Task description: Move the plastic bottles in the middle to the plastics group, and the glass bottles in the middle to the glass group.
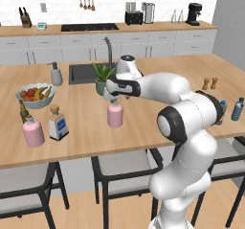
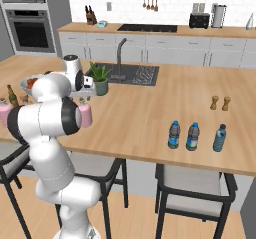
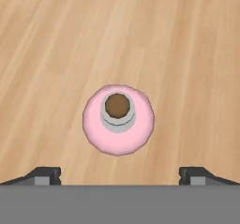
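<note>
While the gripper [image 3: 119, 175] hangs wide open, the round pink bottle [image 3: 118, 119] stands on woodgrain.

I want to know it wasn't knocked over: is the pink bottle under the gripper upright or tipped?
Upright. The pink bottle stands on its base on the counter, and the hand view looks straight down on its round neck.

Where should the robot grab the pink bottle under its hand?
Probably from straight above, closing on the narrow neck or just below it. The pink bottle stands upright on the counter, its neck sticking up under the open gripper. The fingertips stand wider than the round body, so lowering and closing should catch it.
</note>
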Robot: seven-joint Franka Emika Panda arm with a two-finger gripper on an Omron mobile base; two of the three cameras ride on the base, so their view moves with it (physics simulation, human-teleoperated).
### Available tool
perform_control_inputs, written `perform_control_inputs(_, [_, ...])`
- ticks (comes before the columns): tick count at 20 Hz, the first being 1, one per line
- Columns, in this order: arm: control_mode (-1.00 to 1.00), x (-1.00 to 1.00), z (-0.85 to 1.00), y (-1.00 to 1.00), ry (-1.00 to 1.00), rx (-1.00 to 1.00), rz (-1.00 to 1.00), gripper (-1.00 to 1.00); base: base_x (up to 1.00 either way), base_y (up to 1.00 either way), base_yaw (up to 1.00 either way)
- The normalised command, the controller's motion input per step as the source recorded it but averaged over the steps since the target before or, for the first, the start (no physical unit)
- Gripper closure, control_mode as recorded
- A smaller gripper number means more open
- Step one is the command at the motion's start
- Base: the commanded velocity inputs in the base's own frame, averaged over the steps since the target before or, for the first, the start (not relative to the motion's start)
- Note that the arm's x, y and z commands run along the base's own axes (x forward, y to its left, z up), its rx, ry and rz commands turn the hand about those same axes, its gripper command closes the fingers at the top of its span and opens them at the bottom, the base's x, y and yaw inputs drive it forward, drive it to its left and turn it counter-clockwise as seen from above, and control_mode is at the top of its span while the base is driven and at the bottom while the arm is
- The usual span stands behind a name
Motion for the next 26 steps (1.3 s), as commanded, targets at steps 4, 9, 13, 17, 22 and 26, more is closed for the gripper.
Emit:
perform_control_inputs(4, [-1.00,0.06,-0.17,0.05,0.00,0.00,0.00,-1.00,0.00,0.00,0.00])
perform_control_inputs(9, [-1.00,0.21,-0.26,0.11,0.00,0.00,0.00,-1.00,0.00,0.00,0.00])
perform_control_inputs(13, [-1.00,0.23,-0.06,0.09,0.00,0.00,0.00,-1.00,0.00,0.00,0.00])
perform_control_inputs(17, [-1.00,0.03,-0.07,0.00,0.00,0.00,0.00,-1.00,0.00,0.00,0.00])
perform_control_inputs(22, [-1.00,0.15,-0.12,0.00,0.00,0.00,0.00,-1.00,0.00,0.00,0.00])
perform_control_inputs(26, [-1.00,0.25,-0.05,0.00,0.00,0.00,0.00,-1.00,0.00,0.00,0.00])
